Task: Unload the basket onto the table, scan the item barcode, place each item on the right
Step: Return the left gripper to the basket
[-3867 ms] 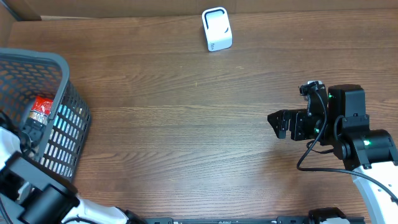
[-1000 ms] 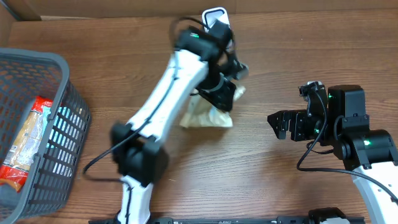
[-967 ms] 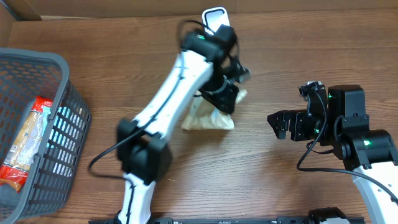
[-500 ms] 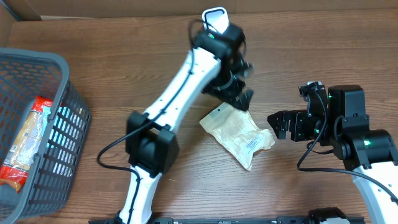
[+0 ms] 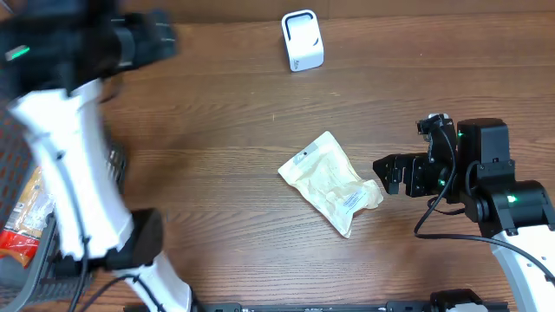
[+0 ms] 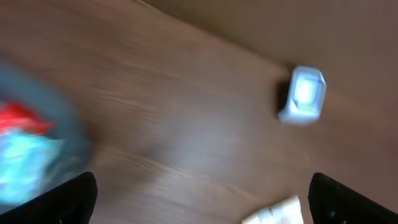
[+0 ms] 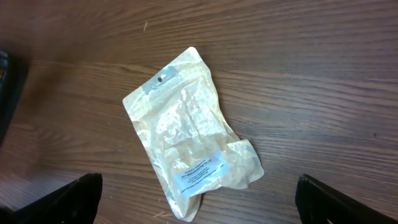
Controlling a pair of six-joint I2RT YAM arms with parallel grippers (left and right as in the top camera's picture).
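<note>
Pouch (image 5: 330,183) and left arm (image 5: 62,147) have parted company. A second ago the arm held the beige pouch close under the white scanner (image 5: 302,40), which stands at 12 o'clock on the worktop (image 5: 217,130). By half a second ago it had let go. Now it has swung off toward the 10 o'clock corner, a blur above the basket (image 5: 36,264).

The pouch lies flat where it landed, a little toward 4 o'clock from the middle and well apart from the scanner. The left jaws stand wide open with nothing in them. That wrist view shows only wood, the scanner, a corner of the pouch and a smear of red and blue. The right jaws are likewise fully spread and empty, parked near the pouch's 3 o'clock edge without gripping it.

My reading is that this item has had its pass at the scanner and been set aside. The left arm looks bound for the basket, where a red packet (image 5: 14,243) waits. Whether the scan registered cannot be told.

The pouch's upper face carries a pale blue label (image 7: 200,171) near its lower end. It has several lines of fine print, too small to read, and I cannot say whether a barcode is among them. No brand name is legible on pouch or scanner.
</note>
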